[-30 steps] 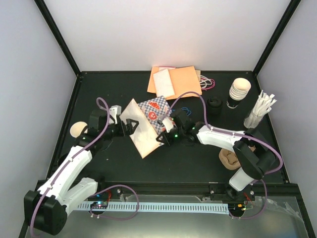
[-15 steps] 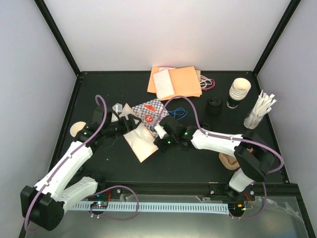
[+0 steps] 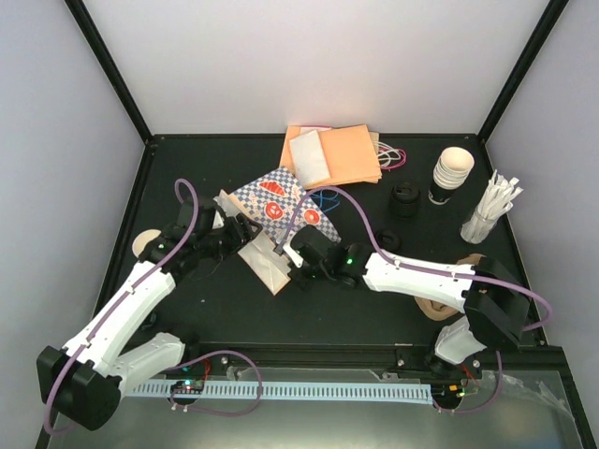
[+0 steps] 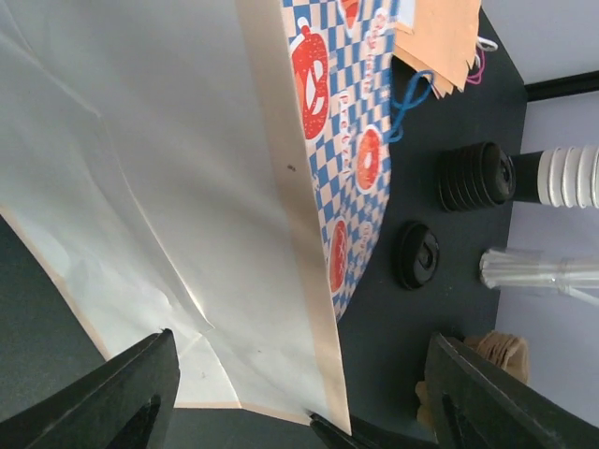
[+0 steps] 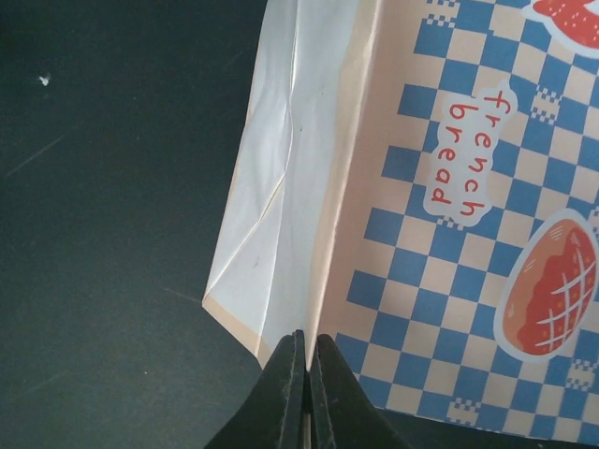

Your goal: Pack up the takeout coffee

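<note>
**Right pincer** (image 5: 304, 348): fingers pressed together with no gap. They nip the bag (image 3: 273, 201) along a folded side crease, near a bottom corner. The white gusset lies on one side of the fingers. The blue-check face printed "french bread" lies on the other.

**Left pincer** (image 4: 301, 341): fingers stand wide apart. The bag's white panel and one bottom corner fill the space between them. Whether either finger touches the paper cannot be told.

**Bag**: paper, blue-and-white check with red bread prints, tilted with the check face uppermost. It sits mid-table (image 3: 187, 173) between the two pincers, the left one at its left flank and the right one at its near-right edge.

**Cup** (image 3: 144, 245): small, cream inside showing. It stands at the table's left edge, just beside the left arm and partly hidden by it. It is outside the bag and apart from it.

**Lid** (image 4: 416, 254): round, black, flat on the table to the right of the bag, well apart from the cup.

**Far right**: cup stack (image 3: 451, 171) with lid stack (image 3: 405, 199) beside it, and straws (image 3: 493, 206) in a clear holder.

**Near right**: carrier (image 3: 432, 304), partly behind the right arm.

**Far edge**: orange envelopes (image 3: 344, 154), behind the bag.
</note>
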Robot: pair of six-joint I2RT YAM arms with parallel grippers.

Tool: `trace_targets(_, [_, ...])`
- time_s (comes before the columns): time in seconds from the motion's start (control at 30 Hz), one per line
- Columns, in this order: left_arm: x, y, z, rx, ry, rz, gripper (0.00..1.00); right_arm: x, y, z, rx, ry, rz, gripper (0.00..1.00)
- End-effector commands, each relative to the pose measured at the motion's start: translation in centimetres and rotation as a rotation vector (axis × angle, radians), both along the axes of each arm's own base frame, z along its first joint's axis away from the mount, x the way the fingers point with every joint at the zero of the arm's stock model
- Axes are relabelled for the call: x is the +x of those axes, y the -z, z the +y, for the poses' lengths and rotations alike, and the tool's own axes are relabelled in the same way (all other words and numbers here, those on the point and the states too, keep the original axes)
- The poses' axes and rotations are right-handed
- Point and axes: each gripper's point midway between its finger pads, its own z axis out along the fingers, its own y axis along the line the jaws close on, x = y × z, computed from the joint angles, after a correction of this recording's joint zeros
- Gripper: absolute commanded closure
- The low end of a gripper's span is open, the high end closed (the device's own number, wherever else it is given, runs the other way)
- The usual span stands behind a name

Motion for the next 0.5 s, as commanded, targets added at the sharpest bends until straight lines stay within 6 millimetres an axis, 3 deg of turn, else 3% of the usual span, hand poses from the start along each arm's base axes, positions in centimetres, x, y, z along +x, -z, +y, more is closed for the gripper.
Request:
trace_targets(0.0, [0.9, -1.7, 0.0, -0.024, -0.056, -0.016, 0.26, 0.5, -2.0, 0.1, -0.005, 0.003, -0.096, 0.96])
trace_targets(0.13, [1.2, -1.4, -0.2, -0.034, -0.069, -0.001, 0.29, 0.1, -2.3, 0.4, -0.038, -0.011, -0.151, 0.96])
trace_targets(0.27, [1.4, -1.1, -0.4, -0.038, -0.067, 0.002, 0.47, -0.1, -2.5, 0.5, -0.057, -0.016, -0.188, 0.96])
trace_targets(0.37, [1.4, -0.6, -0.3, -0.031, -0.076, 0.015, 0.49, -0.2, -2.8, 0.6, -0.056, -0.018, -0.204, 0.96])
trace_targets(0.47, [1.3, -0.3, -0.1, -0.027, -0.082, 0.018, 0.59, -0.4, -3.2, 0.7, -0.062, -0.019, -0.227, 0.96])
